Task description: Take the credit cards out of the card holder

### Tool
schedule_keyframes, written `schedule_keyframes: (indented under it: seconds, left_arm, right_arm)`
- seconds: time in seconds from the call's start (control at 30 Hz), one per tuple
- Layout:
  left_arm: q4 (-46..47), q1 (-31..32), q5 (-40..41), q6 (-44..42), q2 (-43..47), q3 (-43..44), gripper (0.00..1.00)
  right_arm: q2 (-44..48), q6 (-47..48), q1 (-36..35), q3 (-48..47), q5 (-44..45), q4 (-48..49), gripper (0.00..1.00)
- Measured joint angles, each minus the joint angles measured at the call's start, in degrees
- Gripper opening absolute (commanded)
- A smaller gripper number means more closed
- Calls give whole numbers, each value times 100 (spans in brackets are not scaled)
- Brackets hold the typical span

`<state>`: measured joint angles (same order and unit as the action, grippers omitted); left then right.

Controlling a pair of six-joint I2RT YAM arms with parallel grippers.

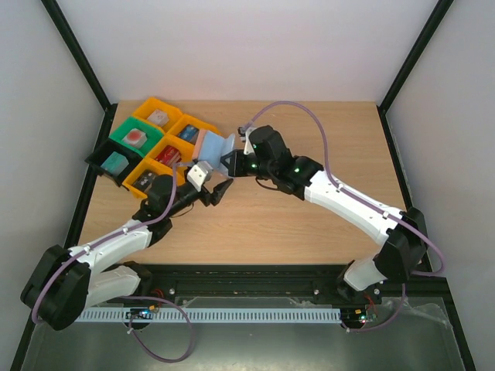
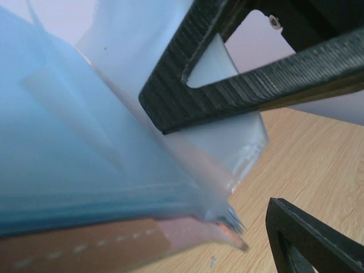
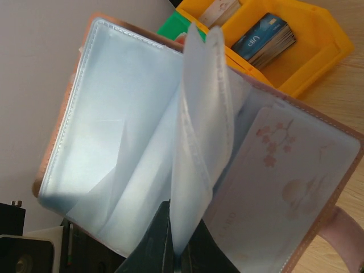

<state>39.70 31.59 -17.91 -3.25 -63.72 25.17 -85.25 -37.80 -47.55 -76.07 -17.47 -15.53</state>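
Wooden table (image 1: pixel 255 232); coloured trays (image 1: pixel 133 184) just left of open card holder (image 1: pixel 215 144)

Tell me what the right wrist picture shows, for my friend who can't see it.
An open card holder fills the picture, its clear sleeves fanned out, pinched from below by the right gripper. A pale card with pink blossoms sits in the right sleeve. A yellow tray of stacked cards shows top right.
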Motion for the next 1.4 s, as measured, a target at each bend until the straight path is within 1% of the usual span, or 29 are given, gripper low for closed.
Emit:
schedule_keyframes:
  seconds: [0.13, 0.17, 0.2, 0.3, 0.4, 0.43, 0.47, 0.5, 0.63, 0.7, 0.73, 0.8, 0.9, 1.0, 1.1, 1.23, 1.33, 1.4]
  left_arm:
    - [20, 0, 46, -68, 22, 28, 76]
    - [33, 0, 50, -66, 37, 28, 73]
    - [48, 0, 61, -66, 57, 31, 67]
    - [96, 0, 109, -7, 70, 61, 36]
    - [120, 0, 238, -13, 70, 109, 8]
    - [120, 0, 295, -44, 70, 116, 3]
    - [120, 0, 321, -61, 70, 118, 2]
    - [120, -2, 348, -61, 74, 120, 2]
    - [79, -52, 396, 61, 157, 122, 2]
    - [9, -131, 326, 286, 234, 125, 2]
    - [-46, -195, 229, 470, 284, 133, 2]
    - [-146, -365, -85, 935, 365, 199, 2]
    - [-116, -691, -643, 1849, 450, 417, 2]
    - [74, -894, -1071, 2704, 575, 629, 2]
    - [337, -942, -1438, 3401, 734, 826, 2]
    - [675, -935, -1847, 4046, 892, 1073, 2]
    - [885, -883, -2076, 4319, 901, 1250, 2]
    - [979, -809, -2197, 4439, 901, 1314, 2]
  right_arm:
    - [0, 0, -109, -7, 48, 37, 2]
    - [0, 0, -125, -9, 52, 48, 2]
    - [-2, 2, -142, -17, 52, 50, 2]
    - [-2, 4, -190, -42, 39, 85, 2]
    - [-4, 22, -208, -74, -17, 142, 2]
    - [-4, 28, -208, -90, -48, 181, 2]
    - [-4, 31, -210, -98, -72, 236, 4]
    - [-4, 50, -210, -103, -85, 245, 10]
    - [-2, 273, -216, -118, -341, 315, 44]
    - [9, 446, -221, -155, -518, 352, 58]
    - [31, 533, -219, -175, -627, 367, 63]
    - [170, 769, -162, -212, -881, 433, 69]
    - [597, 933, 90, -214, -1322, 614, 71]
    - [1174, 896, 767, -140, -1690, 1019, 76]
    - [1639, 811, 1333, 66, -1965, 1368, 83]
    - [1626, 603, 1344, 212, -2568, 1792, 84]
    - [1392, 345, 1318, 334, -2933, 2122, 81]
    - [1231, 153, 1292, 398, -3108, 2310, 77]
